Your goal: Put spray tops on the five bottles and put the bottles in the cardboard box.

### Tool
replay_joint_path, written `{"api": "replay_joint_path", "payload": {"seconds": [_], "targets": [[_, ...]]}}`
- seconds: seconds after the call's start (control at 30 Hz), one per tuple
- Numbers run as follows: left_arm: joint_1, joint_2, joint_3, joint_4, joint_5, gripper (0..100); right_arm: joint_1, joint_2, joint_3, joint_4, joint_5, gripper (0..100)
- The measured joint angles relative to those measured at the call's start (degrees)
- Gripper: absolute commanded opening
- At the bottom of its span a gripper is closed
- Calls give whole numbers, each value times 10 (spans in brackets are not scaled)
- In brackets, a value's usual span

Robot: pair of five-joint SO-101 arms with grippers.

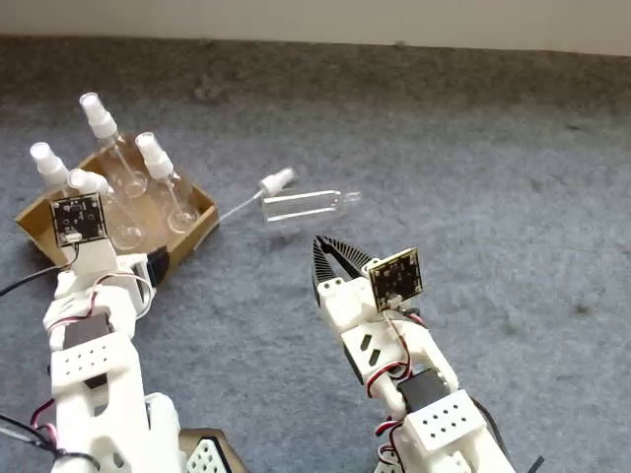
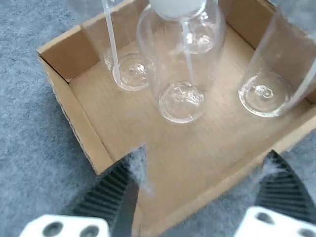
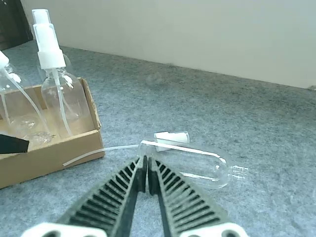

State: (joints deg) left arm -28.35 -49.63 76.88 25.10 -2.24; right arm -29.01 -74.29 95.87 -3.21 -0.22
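Lying capless on the grey carpet surface (image 1: 493,197) near the brown cardboard box (image 1: 192,235), the clear plastic bottle (image 1: 301,205) could roll if the closed right pincer (image 1: 320,241) nudges it; the left pincer (image 2: 205,153) gapes open.

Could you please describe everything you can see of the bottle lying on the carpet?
The bottle is clear, plastic or glass by its look, round-bottomed, lying on its side on the grey carpet outside the box. Its threaded neck is bare and points away from the box. A loose spray top lies beside it.
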Motion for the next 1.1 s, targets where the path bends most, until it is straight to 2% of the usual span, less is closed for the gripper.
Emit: {"api": "replay_joint_path", "payload": {"seconds": [0.2,0.4,0.57,0.73,0.9,1.1], "targets": [[2,-56,-69,175,-8,333,0,0,0,0,0,5],[57,-82,-165,381,-54,333,1,0,0,0,0,5],[95,-87,-254,503,-59,333,49,0,0,0,0,5],[174,-87,-295,527,-100,333,120,0,0,0,0,5],[254,-85,-302,527,-109,332,138,0,0,0,0,5],[292,49,-396,531,-111,333,178,0,0,0,0,5]]}}
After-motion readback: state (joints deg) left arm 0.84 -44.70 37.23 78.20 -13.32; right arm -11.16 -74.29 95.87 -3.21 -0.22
